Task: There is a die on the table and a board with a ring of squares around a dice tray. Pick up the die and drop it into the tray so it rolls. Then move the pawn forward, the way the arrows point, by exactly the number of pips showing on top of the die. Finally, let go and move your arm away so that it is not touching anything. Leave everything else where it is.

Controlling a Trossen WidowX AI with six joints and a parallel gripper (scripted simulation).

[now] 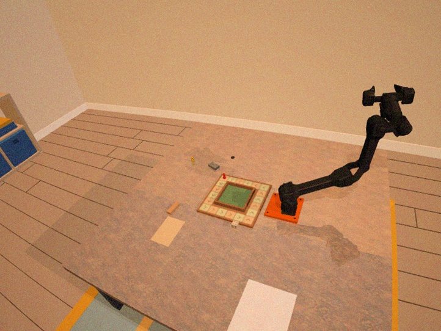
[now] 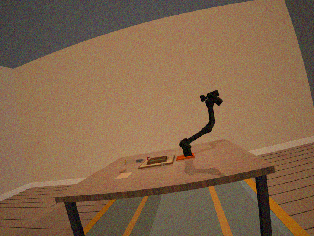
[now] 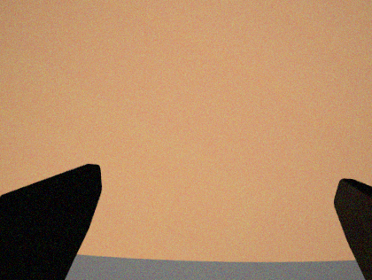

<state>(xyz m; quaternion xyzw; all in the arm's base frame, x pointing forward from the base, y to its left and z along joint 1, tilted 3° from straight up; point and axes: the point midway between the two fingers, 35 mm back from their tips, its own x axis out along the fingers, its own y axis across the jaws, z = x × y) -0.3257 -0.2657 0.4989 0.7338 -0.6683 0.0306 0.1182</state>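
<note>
- We see end effector (image 1: 388, 96) high off surface (image 1: 210, 274), open air all round.
- Die (image 1: 235, 224) just beside board (image 1: 235, 200) edge; pawn (image 1: 224, 176) on far edge.

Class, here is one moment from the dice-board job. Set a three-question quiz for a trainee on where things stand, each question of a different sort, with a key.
1. True or false: the die already lies in the green dice tray.
2. Multiple choice: the pincer is
A. shut on the die
B. open, raised high and away from the board
C. touching the red pawn
3. Fill in: the red pawn stands on a square at the board's ___ corner, as seen from the robot's orange base plate.

Key: 1 false, it sits on the table just outside the board's edge; 2 B; 3 far.
</note>
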